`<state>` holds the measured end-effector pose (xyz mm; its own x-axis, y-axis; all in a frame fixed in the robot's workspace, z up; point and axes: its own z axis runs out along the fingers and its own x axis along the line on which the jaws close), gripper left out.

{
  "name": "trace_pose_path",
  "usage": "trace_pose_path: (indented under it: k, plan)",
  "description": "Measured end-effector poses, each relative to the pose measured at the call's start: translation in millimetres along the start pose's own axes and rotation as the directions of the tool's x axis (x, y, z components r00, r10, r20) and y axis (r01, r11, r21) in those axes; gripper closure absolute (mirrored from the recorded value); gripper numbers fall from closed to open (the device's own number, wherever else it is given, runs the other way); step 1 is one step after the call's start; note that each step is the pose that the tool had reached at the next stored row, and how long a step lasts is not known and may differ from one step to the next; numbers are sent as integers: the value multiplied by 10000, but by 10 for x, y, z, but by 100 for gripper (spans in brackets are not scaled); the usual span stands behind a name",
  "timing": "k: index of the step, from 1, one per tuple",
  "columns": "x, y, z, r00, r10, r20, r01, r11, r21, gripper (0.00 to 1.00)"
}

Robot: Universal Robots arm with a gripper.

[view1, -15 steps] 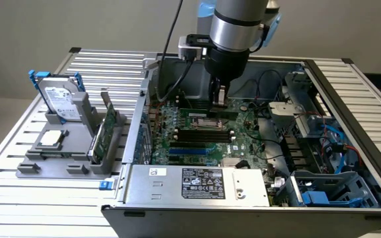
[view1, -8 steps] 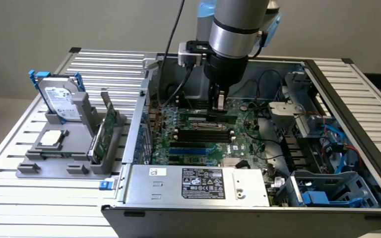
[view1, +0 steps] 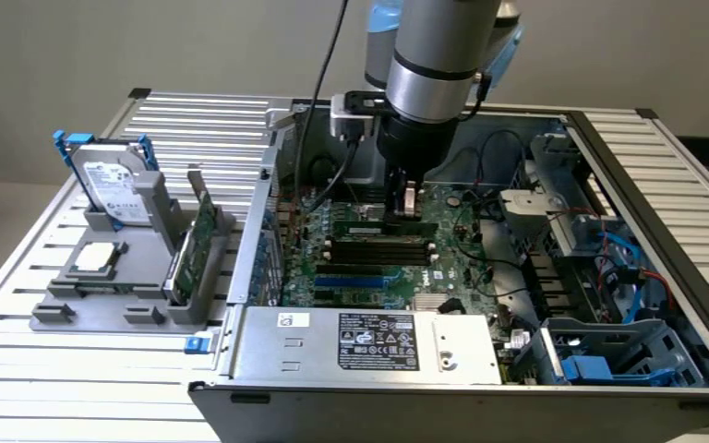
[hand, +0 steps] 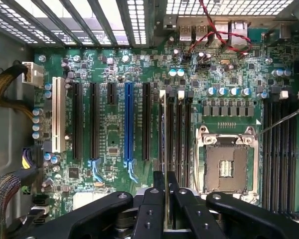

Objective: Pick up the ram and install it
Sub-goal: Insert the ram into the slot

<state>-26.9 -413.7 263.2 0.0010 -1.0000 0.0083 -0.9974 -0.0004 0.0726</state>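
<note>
gripper (hand: 166,180) pinched ram (hand: 164,129) across its flat faces | ram stood on edge over slot (hand: 165,107) just beside socket (hand: 228,164) | seemed light, stiff, fragile; best held near top edge, off contacts

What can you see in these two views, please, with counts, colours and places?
Slatted metal table: one, silver, underneath.
Open computer case: one, grey, on the table.
Green motherboard: one, inside the case.
Silver power supply box: one, inside the case.
Grey plastic holder: one, on the table, exterior view's left.
Silver hard drive with blue handles: one, upright in the holder.
Wide green circuit card: one, upright in the holder.
Long narrow green ram stick: one, in the gripper, above the motherboard.
Robot arm: one, silver, above the case.
Black gripper: one, shut on the ram stick.
</note>
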Motion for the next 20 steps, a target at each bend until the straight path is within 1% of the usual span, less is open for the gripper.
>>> trace_pose_path:
  k: [10,14,16,20]
  plan:
    - [-1,55,186,10000,0,-1,0,10000,5,86]
    - [-3,50,260,10000,-1,-1,1,10000,39,86]
    - [-6,47,283,10000,-1,0,1,10000,52,86]
    - [-17,39,288,10000,1,0,-1,10000,55,86]
